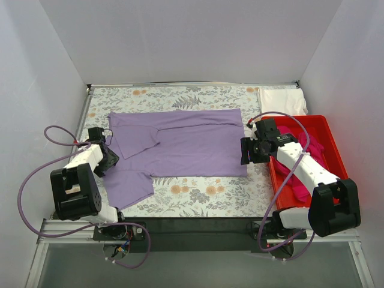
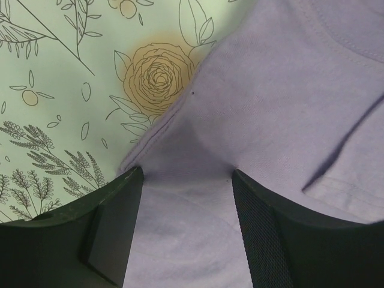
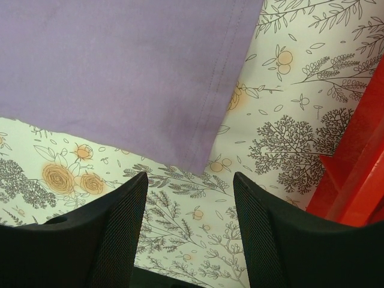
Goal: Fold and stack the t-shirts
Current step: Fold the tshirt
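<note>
The lavender t-shirt (image 1: 186, 144) lies spread flat on the tablecloth, its far sleeve folded over the body and its near sleeve (image 1: 127, 186) sticking out front left. My left gripper (image 1: 108, 159) is open at the shirt's left edge; in the left wrist view its jaws (image 2: 186, 175) straddle lavender fabric (image 2: 282, 90) by the sleeve seam without pinching it. My right gripper (image 1: 245, 152) is open and empty at the shirt's right hem; it hovers (image 3: 189, 177) over tablecloth just short of the hem corner (image 3: 195, 159). The magenta t-shirt (image 1: 298, 183) lies crumpled in the bin. The white t-shirt (image 1: 282, 99) lies back right.
The red plastic bin (image 1: 321, 122) stands at the right, under my right arm; its edge shows in the right wrist view (image 3: 360, 156). The floral tablecloth (image 1: 198, 192) covers the table. White walls close in the sides and back.
</note>
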Tool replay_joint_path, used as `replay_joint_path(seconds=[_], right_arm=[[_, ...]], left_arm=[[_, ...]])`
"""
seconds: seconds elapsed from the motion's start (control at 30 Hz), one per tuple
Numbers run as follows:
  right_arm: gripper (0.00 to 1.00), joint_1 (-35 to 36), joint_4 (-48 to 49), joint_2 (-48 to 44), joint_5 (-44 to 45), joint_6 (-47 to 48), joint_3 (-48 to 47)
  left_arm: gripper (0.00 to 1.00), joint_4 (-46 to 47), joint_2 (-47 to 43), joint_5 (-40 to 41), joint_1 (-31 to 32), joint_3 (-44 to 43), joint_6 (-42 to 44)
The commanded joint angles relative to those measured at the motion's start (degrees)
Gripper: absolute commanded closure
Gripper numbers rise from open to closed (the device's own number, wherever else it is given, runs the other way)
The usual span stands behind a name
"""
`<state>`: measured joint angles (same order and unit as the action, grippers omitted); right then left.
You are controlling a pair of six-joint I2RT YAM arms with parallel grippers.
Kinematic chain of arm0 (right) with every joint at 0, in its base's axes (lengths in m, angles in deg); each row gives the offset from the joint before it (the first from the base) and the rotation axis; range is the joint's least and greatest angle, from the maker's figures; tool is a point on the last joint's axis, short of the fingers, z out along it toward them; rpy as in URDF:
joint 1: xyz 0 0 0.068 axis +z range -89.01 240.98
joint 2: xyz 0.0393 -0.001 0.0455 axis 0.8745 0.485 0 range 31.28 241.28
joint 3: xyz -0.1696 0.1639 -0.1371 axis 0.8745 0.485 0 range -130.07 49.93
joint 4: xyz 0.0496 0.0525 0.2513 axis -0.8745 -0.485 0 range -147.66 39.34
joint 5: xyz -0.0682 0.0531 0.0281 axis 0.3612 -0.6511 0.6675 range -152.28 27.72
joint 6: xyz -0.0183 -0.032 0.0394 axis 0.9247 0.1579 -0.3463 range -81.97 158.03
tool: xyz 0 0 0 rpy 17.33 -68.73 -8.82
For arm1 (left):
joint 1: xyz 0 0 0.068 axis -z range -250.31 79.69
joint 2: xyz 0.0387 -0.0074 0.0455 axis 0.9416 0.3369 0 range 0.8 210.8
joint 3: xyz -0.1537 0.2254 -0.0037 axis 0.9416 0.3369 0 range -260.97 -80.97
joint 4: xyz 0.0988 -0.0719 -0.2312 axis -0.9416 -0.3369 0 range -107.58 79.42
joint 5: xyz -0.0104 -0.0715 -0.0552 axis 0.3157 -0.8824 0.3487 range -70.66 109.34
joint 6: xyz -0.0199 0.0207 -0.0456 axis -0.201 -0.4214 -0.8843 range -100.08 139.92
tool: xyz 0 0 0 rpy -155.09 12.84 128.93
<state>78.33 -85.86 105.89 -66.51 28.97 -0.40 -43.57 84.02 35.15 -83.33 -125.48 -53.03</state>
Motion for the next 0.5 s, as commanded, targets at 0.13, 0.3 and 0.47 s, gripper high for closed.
replay_joint_path(seconds=[0.13,0.3,0.47], right_arm=[[0.44,0.1,0.3,-0.6,-0.6,0.1,-0.8],[0.44,0.1,0.0,-0.3,-1.7,0.3,0.1],[0.45,1.0,-0.2,-0.6,-1.7,0.0,0.9]], left_arm=[[0.43,-1.5,3.1,2.5,-1.6,-2.4,-1.3],[0.48,-2.1,4.7,1.9,-2.1,-2.3,-2.0],[0.63,-1.8,3.4,0.4,-2.1,-1.7,-1.8]])
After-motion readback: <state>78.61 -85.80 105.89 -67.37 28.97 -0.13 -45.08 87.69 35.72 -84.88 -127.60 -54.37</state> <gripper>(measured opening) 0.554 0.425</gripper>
